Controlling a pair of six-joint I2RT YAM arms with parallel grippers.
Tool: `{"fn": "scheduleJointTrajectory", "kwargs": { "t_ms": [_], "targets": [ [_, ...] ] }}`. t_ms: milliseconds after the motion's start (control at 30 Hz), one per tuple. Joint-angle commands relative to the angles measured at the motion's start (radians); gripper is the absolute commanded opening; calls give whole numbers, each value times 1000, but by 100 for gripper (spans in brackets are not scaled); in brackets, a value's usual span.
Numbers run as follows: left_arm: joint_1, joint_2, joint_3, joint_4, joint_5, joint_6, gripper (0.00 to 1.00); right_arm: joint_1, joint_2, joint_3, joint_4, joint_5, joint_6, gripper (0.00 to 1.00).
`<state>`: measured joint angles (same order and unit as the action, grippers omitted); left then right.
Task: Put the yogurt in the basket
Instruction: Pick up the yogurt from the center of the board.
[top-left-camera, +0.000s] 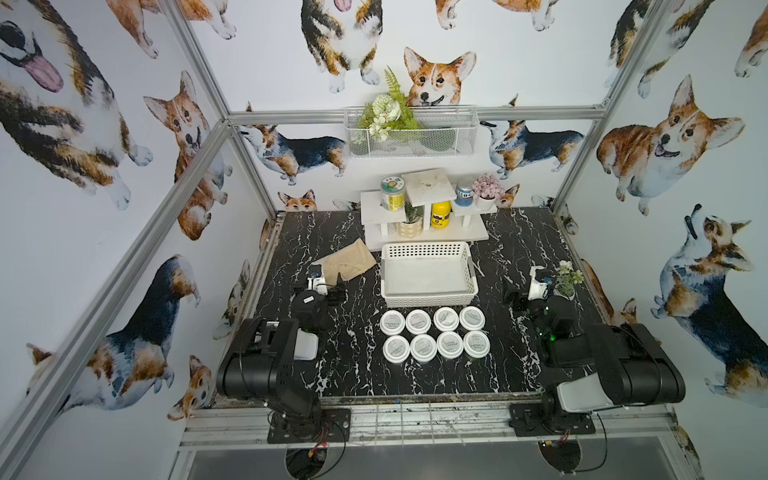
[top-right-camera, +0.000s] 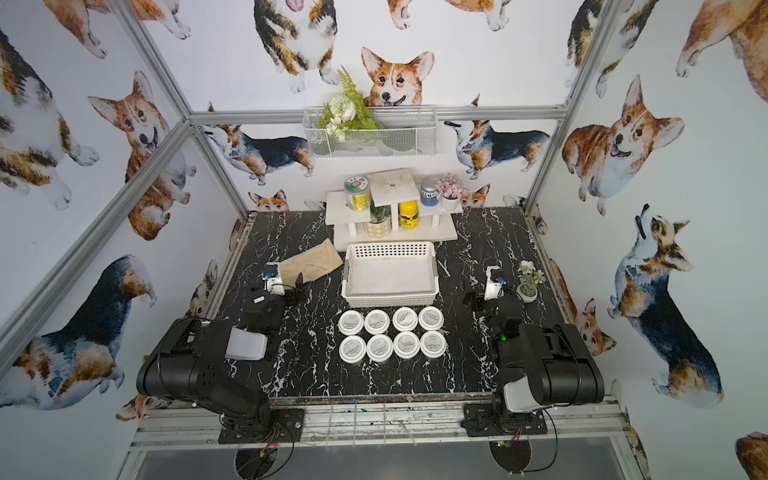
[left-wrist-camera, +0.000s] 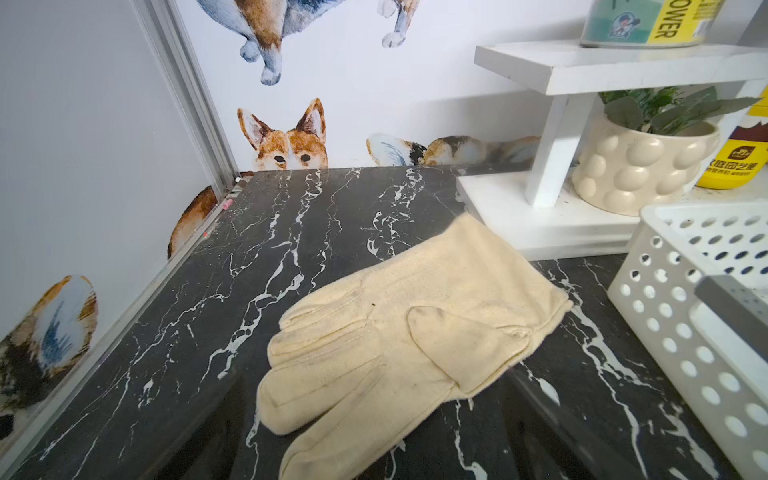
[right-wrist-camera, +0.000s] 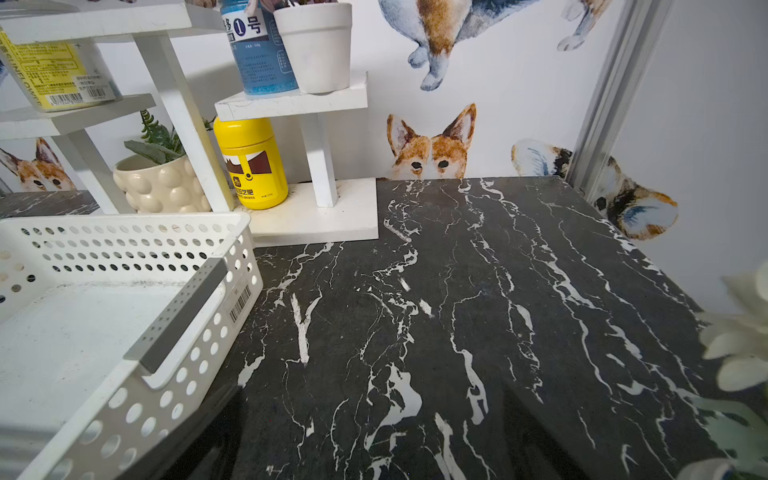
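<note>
Several yogurt jars (top-left-camera: 418, 321) with round white lids stand in two rows of four on the black marble table, in both top views. Just behind them sits the white perforated basket (top-left-camera: 428, 299), with nothing in it; its corner shows in the left wrist view (left-wrist-camera: 673, 316) and its side in the right wrist view (right-wrist-camera: 166, 374). My left gripper (top-left-camera: 337, 292) is low over the table left of the basket, open, by the fingertips of a beige glove. My right gripper (top-left-camera: 511, 296) is low to the basket's right, open and holding nothing. Neither wrist view shows the yogurt.
A beige glove (top-left-camera: 347, 262) lies left of the basket. Behind the basket stands a white tiered shelf (top-left-camera: 424, 189) with jars, a yellow bottle (top-left-camera: 440, 214) and potted plants. A small flower pot (top-left-camera: 567, 284) is right of my right gripper. A wire basket (top-left-camera: 411, 141) hangs on the back wall.
</note>
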<state>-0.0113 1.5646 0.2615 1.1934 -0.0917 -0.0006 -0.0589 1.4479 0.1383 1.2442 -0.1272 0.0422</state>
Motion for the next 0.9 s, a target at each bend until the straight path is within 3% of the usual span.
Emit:
{"fn": "scheduleJointTrajectory", "kwargs": {
  "t_ms": [0, 567, 700, 867],
  "targets": [
    [1, 2, 5, 7, 7, -6, 100, 1, -2, 3, 23, -1, -12, 100],
    [-29, -2, -8, 28, -25, 18, 100, 3, -27, -3, 21, 26, 3, 100],
    [-66, -65, -52, 56, -56, 53, 100, 12, -221, 82, -306, 79, 29, 100],
    [-178, -292, -33, -151, -162, 128, 100, 17, -440, 107, -506, 76, 107, 100]
  ]
}}
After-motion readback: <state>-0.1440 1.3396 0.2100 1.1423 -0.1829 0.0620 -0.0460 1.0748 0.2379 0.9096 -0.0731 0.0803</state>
